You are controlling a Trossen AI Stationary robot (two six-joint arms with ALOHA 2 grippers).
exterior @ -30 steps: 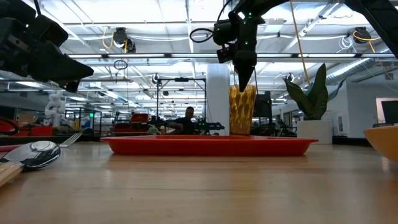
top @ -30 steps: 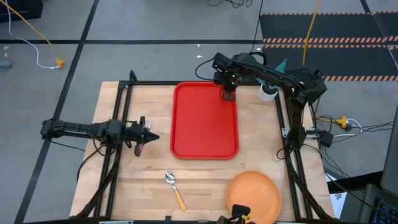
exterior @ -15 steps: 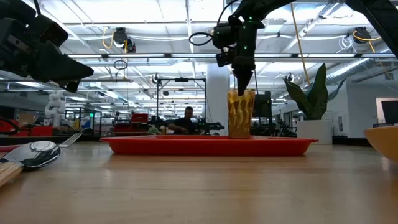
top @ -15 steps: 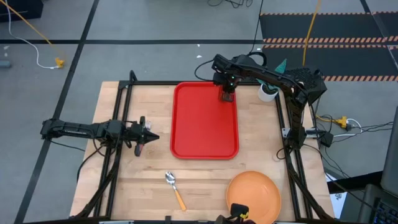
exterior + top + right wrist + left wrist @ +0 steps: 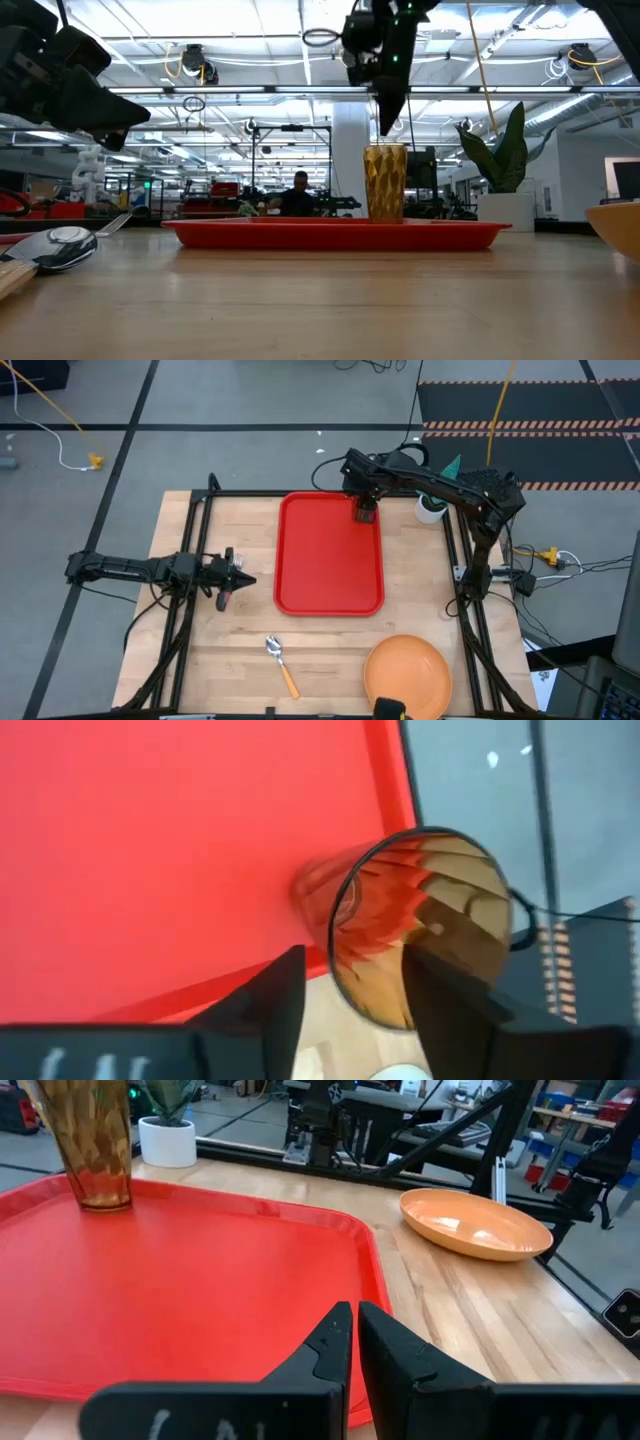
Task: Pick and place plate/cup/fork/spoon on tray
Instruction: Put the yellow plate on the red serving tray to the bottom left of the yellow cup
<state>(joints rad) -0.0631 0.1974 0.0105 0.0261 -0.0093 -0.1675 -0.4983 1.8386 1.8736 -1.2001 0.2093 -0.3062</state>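
Nearest the table's front edge we see the round flat orange plate and, just to its left, the small spoon with a silver bowl and orange handle, both on the bare wood and well apart from the large red rectangular tray. The left gripper waits at the table's left side, its fingers pressed together; from above, something pink-red shows at its tip, perhaps the fork, but we cannot tell.

At the tray's far right corner stands the small translucent amber tumbler. A moment ago the right gripper had its fingers down in the cup's mouth; now it has risen clear above the rim, with a gap between fingertips and cup. We judge the cup placed and released, leaving plate, spoon and fork to bring over.

The overhead view hides the cup under the right arm; the level view shows it upright on the tray and free. The right wrist view adds that the fingers are spread wide and hold nothing.
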